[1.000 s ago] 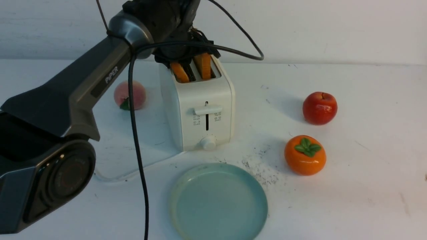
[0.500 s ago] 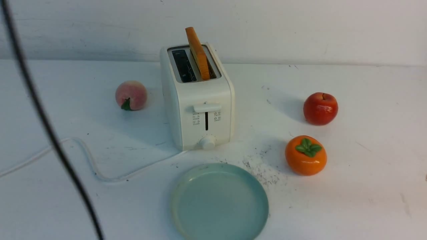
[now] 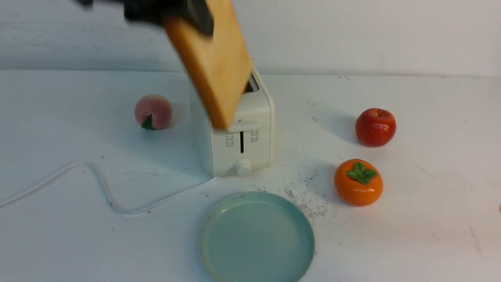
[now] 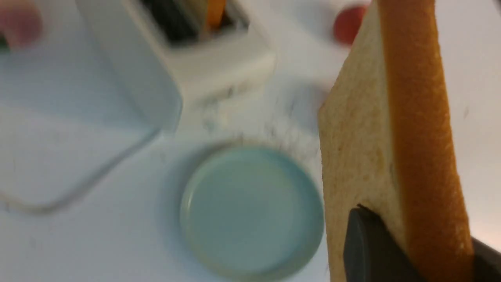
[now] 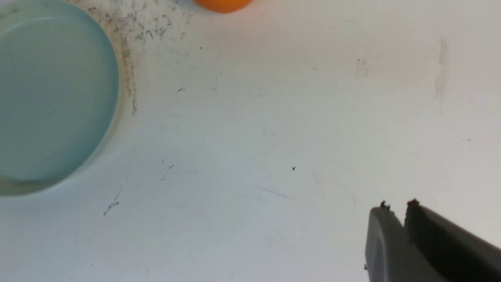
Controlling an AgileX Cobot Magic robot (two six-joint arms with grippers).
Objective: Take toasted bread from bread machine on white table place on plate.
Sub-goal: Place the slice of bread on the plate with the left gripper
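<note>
hanging from left gripper [image 4: 424,254], toast slice [image 3: 213,62]; broad face forward, tilted down-right

The front camera looked forward across the white table [image 3: 430,235]. The wrist cameras sat close behind the left gripper [image 4: 426,250] and right gripper [image 5: 396,206], facing down. All three shared the plate [image 3: 256,239].

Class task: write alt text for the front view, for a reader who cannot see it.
The left gripper holds a toasted bread slice aloft, tilted, before the bread machine. An empty blue-green plate lies nearer on the white table, with a peach, apple and persimmon around.
</note>
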